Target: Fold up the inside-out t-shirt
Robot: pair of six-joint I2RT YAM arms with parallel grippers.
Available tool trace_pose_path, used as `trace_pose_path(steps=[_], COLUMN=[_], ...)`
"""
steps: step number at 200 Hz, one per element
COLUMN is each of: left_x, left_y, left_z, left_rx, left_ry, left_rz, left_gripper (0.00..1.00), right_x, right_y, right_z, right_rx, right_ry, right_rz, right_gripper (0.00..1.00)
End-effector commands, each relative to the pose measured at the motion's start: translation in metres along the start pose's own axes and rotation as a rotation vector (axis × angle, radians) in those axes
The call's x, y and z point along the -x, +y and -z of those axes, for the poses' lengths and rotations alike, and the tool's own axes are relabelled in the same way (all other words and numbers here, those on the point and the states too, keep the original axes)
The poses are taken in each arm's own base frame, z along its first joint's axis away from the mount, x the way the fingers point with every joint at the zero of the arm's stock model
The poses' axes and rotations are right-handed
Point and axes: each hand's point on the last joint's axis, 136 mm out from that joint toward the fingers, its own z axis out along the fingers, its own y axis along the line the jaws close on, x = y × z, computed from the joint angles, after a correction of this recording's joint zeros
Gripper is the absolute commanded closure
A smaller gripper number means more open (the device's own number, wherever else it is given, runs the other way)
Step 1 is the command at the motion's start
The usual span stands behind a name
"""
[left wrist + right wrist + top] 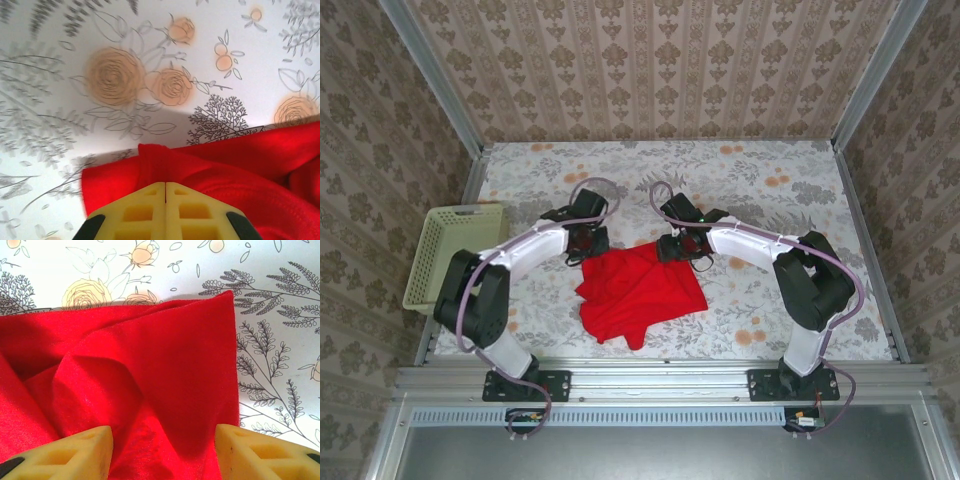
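1. Counter: I see a pale floral-print surface with patterned walls on three sides. Both arms reach in from the near edge.
2. Inside-out t-shirt: plain bright red cloth in a rumpled, partly doubled-over heap. It lies on the counter at the near middle, between the two arms. A loose tail of it points toward the near edge.
3. Left end effector: it sits at the far left edge of the t-shirt. My left wrist view shows the left end effector with its yellow fingers pressed together. A raised ridge of the t-shirt is pinched at their tips, so I list it as closed on the cloth. The shirt's edge there lies on the print of orange roses.
4. Right end effector: it sits at the far right edge of the t-shirt. My right wrist view shows the right end effector with its two yellow fingers spread well apart. The jaws are open and grip nothing. Folded t-shirt lies beneath and between the fingers, and its straight right edge runs down beside the right-hand finger.
5. Basket: pale yellow-green plastic with slotted walls. It stands at the counter's left edge, well apart from the t-shirt.
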Motion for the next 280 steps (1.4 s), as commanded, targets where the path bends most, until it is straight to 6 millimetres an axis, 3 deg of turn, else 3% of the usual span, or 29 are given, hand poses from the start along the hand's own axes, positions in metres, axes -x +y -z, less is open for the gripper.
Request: trace_pose_path(steps=[1,22,79,97,117,150,175,209,242,280], left_x=[0.007,0.009,-0.005,-0.007,-0.006,-0.025,-0.045,-0.038,-0.03,-0.037], left_y=[0.009,0.032,0.069,0.082,0.085,0.067,0.033,-0.004,0.011,0.045], left_z=[0.021,0.023,-0.001,0.001,0.021,0.061,0.059,0.033,-0.01,-0.041], left_rx=[-0.063,-0.071,0.025,0.107,0.162,0.132,-0.015,-0.135,-0.076,0.0], left_ry=[-0.045,-0.052,0.039,0.054,0.018,-0.09,-0.093,-0.087,-0.025,0.046], left_rz=[0.008,0.053,0.1,0.102,0.088,0.053,0.036,0.015,0.068,0.132], left_gripper=[1.0,1.0,0.95,0.76,0.58,0.45,0.45,0.46,0.61,0.77], right_x=[0.003,0.0,-0.004,-0.001,0.005,0.015,0.021,0.024,0.023,0.019], right_y=[-0.003,-0.007,-0.023,-0.025,-0.023,-0.009,0.015,0.03,0.011,-0.039], right_z=[-0.006,-0.014,-0.026,-0.022,-0.011,0.008,0.007,-0.016,-0.04,-0.064], right_rx=[-0.015,-0.025,-0.071,-0.076,-0.077,-0.036,0.043,0.089,0.067,-0.007], right_ry=[0.0,0.018,0.036,0.025,0.005,-0.035,-0.036,0.003,0.039,0.086], right_rz=[0.008,0.002,-0.019,-0.016,-0.007,0.011,0.025,0.007,-0.065,-0.207], right_gripper=[0.42,0.43,0.42,0.43,0.43,0.43,0.46,0.48,0.51,0.58])
